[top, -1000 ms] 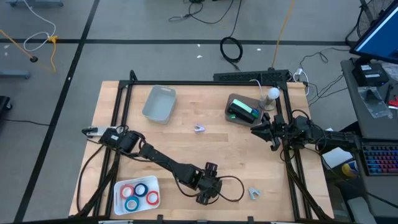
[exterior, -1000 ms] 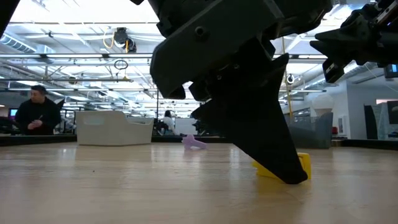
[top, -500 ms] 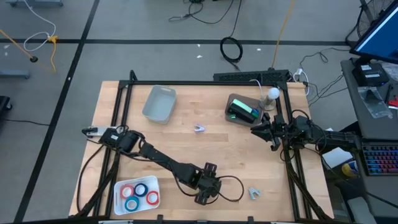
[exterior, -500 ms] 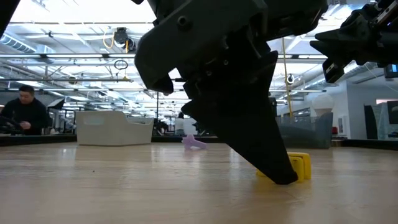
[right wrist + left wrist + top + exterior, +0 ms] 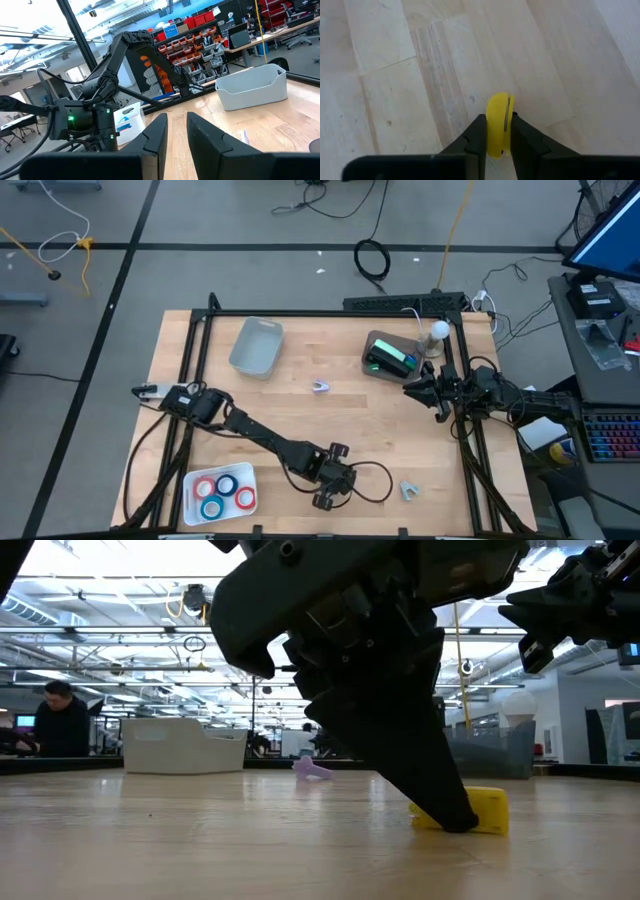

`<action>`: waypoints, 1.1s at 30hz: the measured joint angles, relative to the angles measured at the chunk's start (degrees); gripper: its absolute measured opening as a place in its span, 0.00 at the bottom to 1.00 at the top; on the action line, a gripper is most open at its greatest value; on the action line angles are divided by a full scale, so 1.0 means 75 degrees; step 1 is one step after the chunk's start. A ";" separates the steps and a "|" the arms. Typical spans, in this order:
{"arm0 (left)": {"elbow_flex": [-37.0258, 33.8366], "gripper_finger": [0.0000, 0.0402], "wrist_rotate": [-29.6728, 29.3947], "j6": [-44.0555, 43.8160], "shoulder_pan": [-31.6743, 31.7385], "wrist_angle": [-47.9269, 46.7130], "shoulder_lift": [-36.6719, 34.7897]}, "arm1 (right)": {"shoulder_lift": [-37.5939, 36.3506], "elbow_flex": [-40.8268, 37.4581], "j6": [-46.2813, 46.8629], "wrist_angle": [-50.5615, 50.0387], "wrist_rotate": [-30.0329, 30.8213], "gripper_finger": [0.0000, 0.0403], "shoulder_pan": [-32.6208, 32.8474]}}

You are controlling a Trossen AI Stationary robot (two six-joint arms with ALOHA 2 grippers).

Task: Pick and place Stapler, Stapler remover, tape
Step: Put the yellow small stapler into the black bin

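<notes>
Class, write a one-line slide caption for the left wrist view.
Left tool shut on a small yellow object resting on the wooden table.
</notes>
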 joint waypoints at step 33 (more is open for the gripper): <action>-0.0018 0.16 -0.0546 0.0370 0.2453 0.0476 -0.1762 | -0.0003 -0.0003 -0.0024 0.0055 -0.0022 0.16 0.0000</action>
